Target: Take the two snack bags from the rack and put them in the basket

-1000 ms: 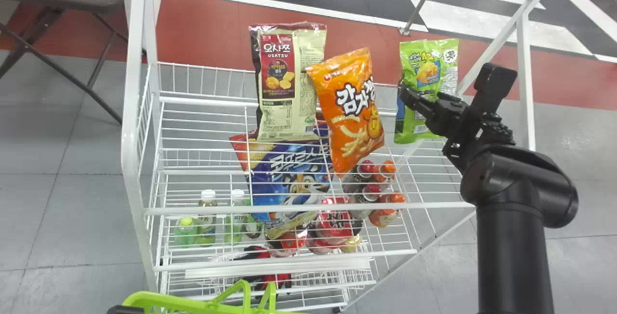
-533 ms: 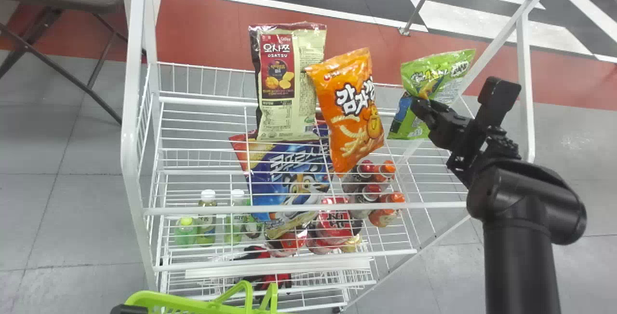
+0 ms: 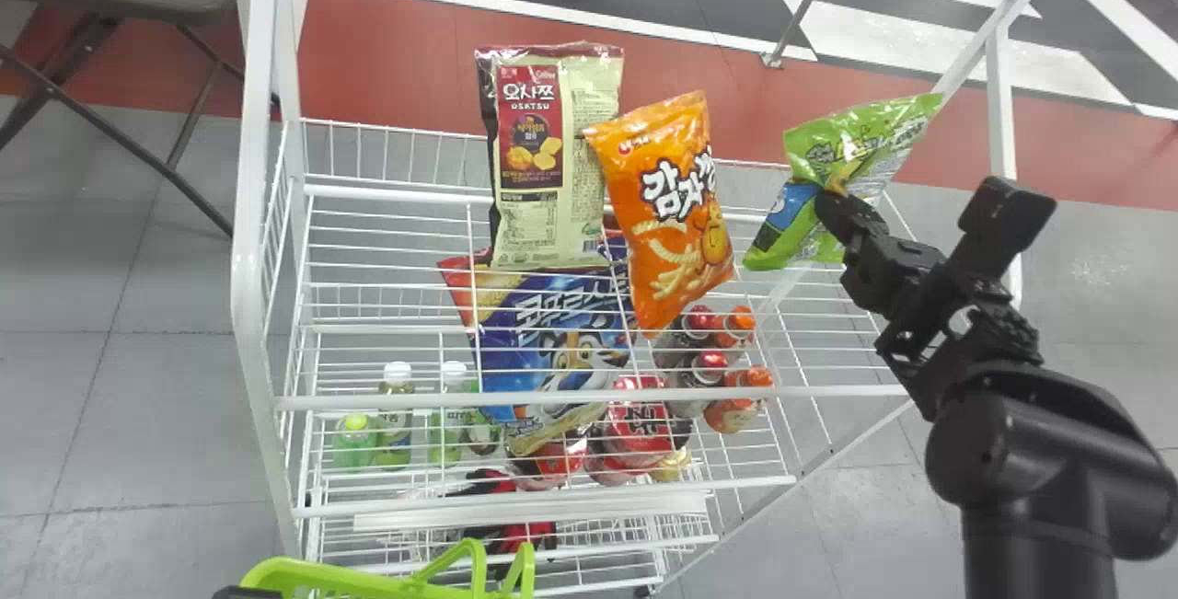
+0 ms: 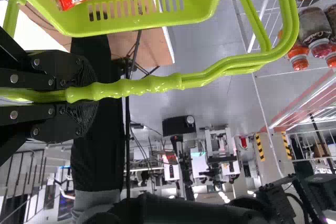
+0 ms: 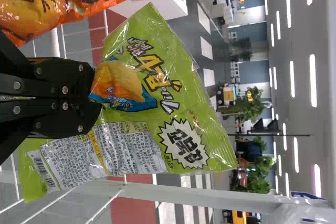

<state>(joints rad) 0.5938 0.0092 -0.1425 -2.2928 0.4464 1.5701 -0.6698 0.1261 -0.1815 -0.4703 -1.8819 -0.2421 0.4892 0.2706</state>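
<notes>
Right hand is pinching the green bag, right of centre; left hand is gripping the basket, lower left!

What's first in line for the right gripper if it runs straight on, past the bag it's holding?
Beyond the green bag, the way looks free as far as the wrist view shows. The orange bag seems off to the side, though depth is unclear.

The black arm has a bulbous joint and silvery screw heads.
</notes>
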